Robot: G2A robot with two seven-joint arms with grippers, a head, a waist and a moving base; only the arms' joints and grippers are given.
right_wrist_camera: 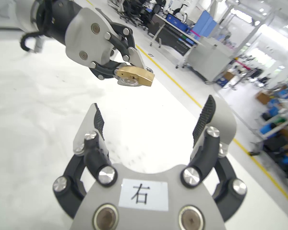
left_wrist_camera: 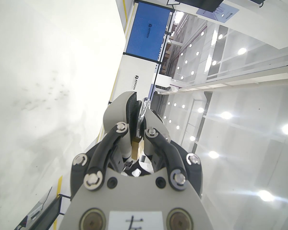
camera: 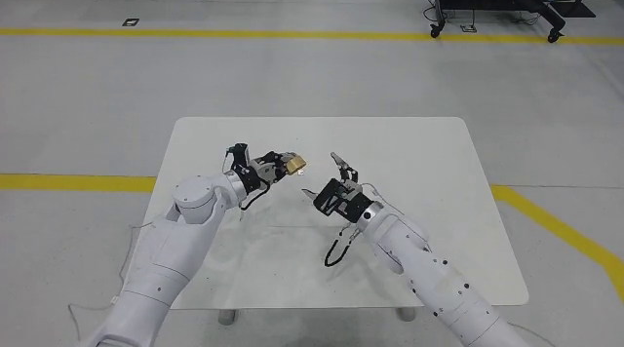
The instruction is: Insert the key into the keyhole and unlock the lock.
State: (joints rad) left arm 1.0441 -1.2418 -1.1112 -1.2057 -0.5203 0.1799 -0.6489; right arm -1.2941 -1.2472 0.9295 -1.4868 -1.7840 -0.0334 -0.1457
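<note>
A brass padlock point(camera: 293, 163) with a silver shackle point(left_wrist_camera: 143, 112) is held above the white table point(camera: 429, 152), left of its middle. My left gripper point(camera: 281, 166) is shut on it. In the right wrist view the padlock's brass body point(right_wrist_camera: 135, 75) sticks out sideways from between the left gripper's fingers point(right_wrist_camera: 137, 57). My right gripper point(right_wrist_camera: 153, 107) faces the padlock from a short distance, open, with nothing between its ribbed pads point(right_wrist_camera: 202, 118). From above, the right gripper point(camera: 341, 165) sits just right of the padlock, fingers pointing away from the robot.
Faint smudges mark the tabletop point(right_wrist_camera: 124, 144) under the right gripper. A black cable point(camera: 336, 247) loops off the right forearm over the table. Yellow floor lines point(camera: 292, 32) and equipment carts stand far behind.
</note>
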